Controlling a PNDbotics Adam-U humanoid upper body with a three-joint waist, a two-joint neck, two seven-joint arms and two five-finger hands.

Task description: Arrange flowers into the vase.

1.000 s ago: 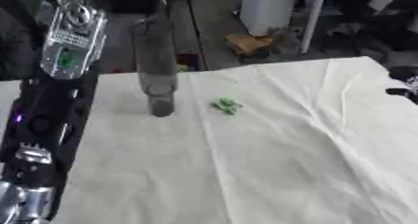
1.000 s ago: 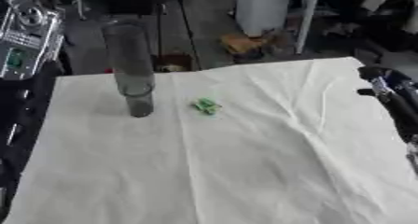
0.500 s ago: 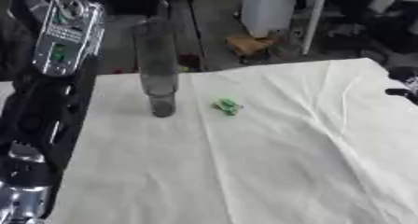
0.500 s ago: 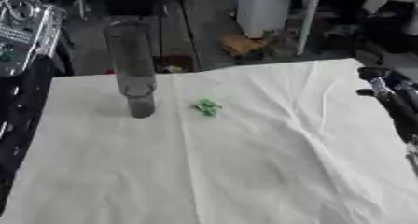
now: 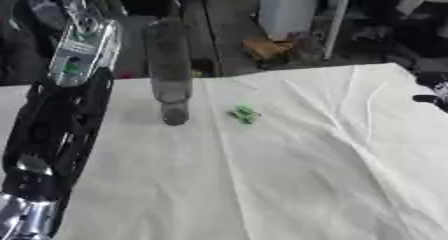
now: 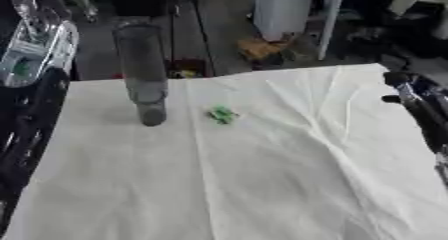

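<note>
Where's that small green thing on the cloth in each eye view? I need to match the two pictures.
Left eye view: small green thing just above centre, slightly right of the middle.
Right eye view: at centre, about the same height.
Shared landmark: the tall grey vase, standing to its left in both.

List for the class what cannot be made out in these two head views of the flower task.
- Small green thing beside the vase: too small and blurred to identify.
- Flowers: none recognisable in either view.
- Left hand: at the upper left, fingers unreadable.
- Right hand: at the right edge, fingers unreadable.
- Inside of the vase: blurred.
</note>
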